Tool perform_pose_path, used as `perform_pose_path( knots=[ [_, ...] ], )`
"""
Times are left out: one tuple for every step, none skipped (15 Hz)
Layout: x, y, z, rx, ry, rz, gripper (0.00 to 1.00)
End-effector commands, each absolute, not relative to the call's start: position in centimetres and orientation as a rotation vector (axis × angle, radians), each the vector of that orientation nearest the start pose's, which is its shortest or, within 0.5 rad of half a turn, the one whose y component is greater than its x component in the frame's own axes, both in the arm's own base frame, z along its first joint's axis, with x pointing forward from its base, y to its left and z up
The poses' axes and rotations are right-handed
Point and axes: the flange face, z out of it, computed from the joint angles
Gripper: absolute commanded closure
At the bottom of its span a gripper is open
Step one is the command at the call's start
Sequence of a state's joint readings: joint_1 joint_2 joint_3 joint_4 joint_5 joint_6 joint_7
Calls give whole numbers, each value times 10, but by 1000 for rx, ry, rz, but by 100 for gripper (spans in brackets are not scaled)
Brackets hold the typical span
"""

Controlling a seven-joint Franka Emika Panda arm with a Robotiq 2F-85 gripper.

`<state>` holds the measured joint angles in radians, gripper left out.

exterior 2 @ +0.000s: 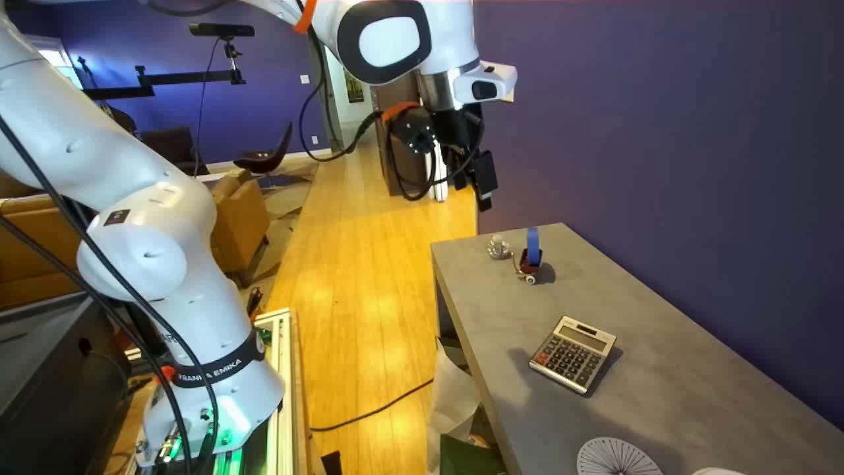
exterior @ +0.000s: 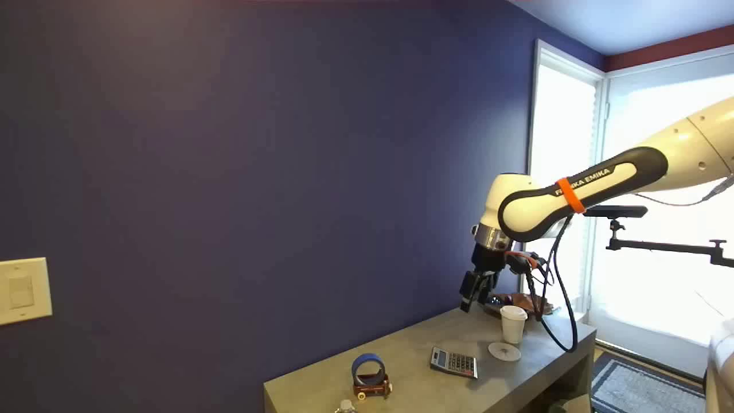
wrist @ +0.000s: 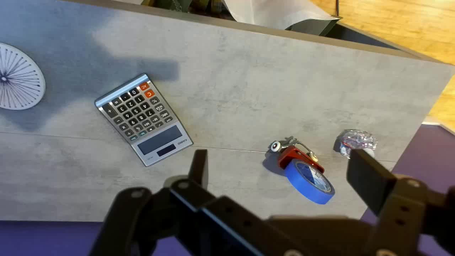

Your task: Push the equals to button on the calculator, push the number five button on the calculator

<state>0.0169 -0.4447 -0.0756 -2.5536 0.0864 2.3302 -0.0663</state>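
Nearest the wrist camera, the Robotiq gripper (wrist: 284, 173) is hanging above the grey tabletop (wrist: 249, 78), its two black fingers (wrist: 199, 169) standing wide apart. From that view's left, a white disc (wrist: 21, 76) with radiating lines is lying flat. Next, the calculator (wrist: 144, 119) is lying on the tabletop, left of both fingers and well below them, its inverted print reading CASIO, its orange keys (wrist: 149, 93) AC and C. Farther right, a blue tape roll (wrist: 302, 185) is resting on a red wheeled object (wrist: 298, 155), a clear glassy piece (wrist: 357, 140) sitting beyond. In an exterior view, the arm (exterior: 619, 175) is bearing FRANKA EMIKA, partly covered.
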Motion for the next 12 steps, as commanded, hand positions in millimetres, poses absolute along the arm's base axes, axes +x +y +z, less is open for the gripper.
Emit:
perform_pose_path(
  knots=[
    [419, -24, 443, -3034, 63, -341, 0],
    [419, -24, 443, -3034, 63, -341, 0],
    [419, -24, 443, -3034, 63, -341, 0],
    [419, -24, 443, -3034, 63, -341, 0],
    [419, -24, 443, -3034, 63, -341, 0],
    [419, -24, 443, -3034, 63, -341, 0],
    [419, -24, 443, -3034, 63, -341, 0],
    [419, -24, 443, -3034, 63, -341, 0],
    [426, -30, 445, -3018, 103, -378, 0],
    [431, -38, 448, -3014, 135, -395, 0],
    [436, -46, 450, -3006, 167, -409, 0],
    [442, -61, 451, -3004, 214, -433, 0]
  ],
)
